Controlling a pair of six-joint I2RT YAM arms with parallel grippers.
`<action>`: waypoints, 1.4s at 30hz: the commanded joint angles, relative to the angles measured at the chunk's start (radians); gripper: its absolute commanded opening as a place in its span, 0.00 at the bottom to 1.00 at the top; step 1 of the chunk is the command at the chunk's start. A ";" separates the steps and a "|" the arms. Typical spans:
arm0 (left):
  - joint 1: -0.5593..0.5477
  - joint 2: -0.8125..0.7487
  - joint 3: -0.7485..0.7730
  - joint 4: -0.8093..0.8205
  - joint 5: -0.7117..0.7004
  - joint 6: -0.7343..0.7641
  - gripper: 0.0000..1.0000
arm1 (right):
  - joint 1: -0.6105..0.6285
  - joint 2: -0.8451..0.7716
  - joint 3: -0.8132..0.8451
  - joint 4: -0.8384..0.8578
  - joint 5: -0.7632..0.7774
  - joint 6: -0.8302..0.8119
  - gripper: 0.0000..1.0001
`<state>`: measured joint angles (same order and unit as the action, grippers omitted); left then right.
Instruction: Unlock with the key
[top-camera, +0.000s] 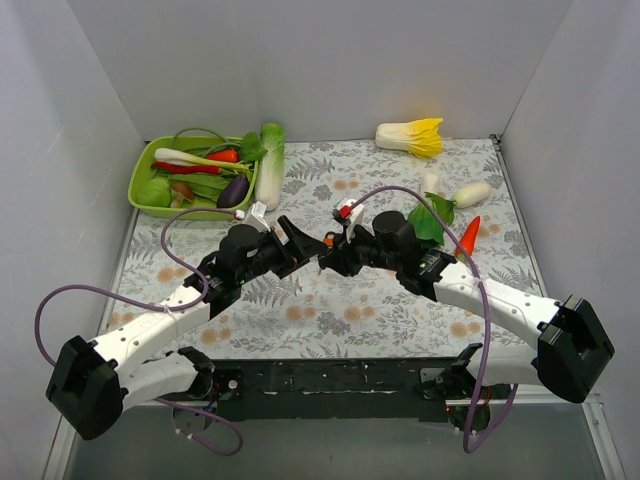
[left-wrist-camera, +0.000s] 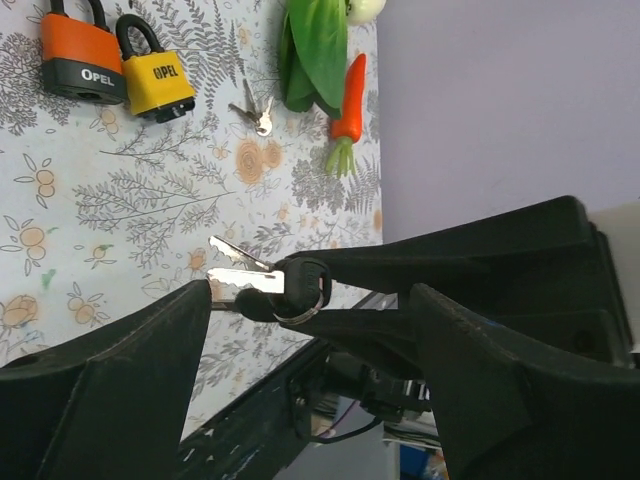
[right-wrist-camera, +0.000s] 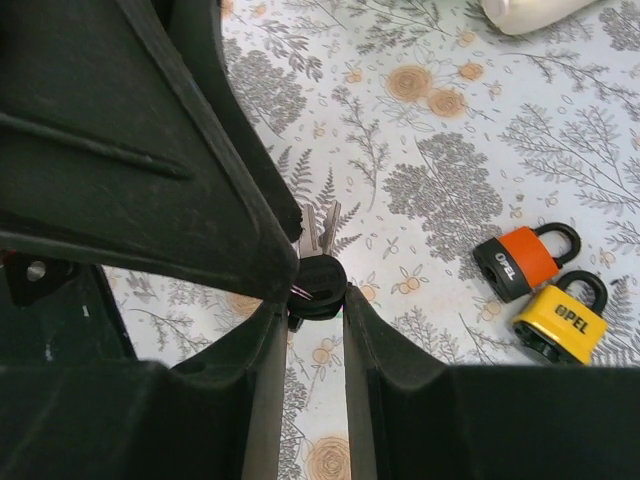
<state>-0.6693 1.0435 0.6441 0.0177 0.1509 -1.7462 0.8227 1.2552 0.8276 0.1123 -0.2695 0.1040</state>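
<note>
My right gripper (right-wrist-camera: 315, 300) is shut on the black head of the key (right-wrist-camera: 320, 283), which it holds above the flowered tablecloth, with two silver blades (left-wrist-camera: 238, 281) pointing away from it. My left gripper (left-wrist-camera: 310, 296) is open and straddles the key, one fingertip (left-wrist-camera: 196, 296) right at the blade tip. In the top view both grippers meet mid-table, left (top-camera: 300, 246) and right (top-camera: 331, 251). An orange padlock (right-wrist-camera: 521, 262) and a yellow padlock (right-wrist-camera: 560, 320) lie side by side on the cloth, also seen in the left wrist view as orange padlock (left-wrist-camera: 80, 55) and yellow padlock (left-wrist-camera: 160, 76).
A spare pair of keys (left-wrist-camera: 254, 113) lies near a carrot (left-wrist-camera: 348, 105) and a leafy green (left-wrist-camera: 315, 50). A green tray (top-camera: 140, 180) of vegetables stands back left, a cabbage (top-camera: 412, 136) back right, white radishes (top-camera: 470, 193) beside it. Walls close in three sides.
</note>
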 joint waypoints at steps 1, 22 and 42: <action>0.013 0.000 0.003 0.028 0.004 -0.110 0.78 | 0.024 -0.033 -0.027 0.073 0.111 -0.044 0.01; 0.027 0.050 -0.080 0.086 -0.043 -0.213 0.56 | 0.067 -0.085 -0.079 0.128 0.173 -0.081 0.01; 0.028 0.084 -0.109 0.192 -0.051 -0.271 0.38 | 0.073 -0.065 -0.085 0.138 0.171 -0.084 0.01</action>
<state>-0.6487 1.1263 0.5358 0.1730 0.0937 -1.9984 0.8875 1.1965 0.7383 0.1905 -0.0891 0.0269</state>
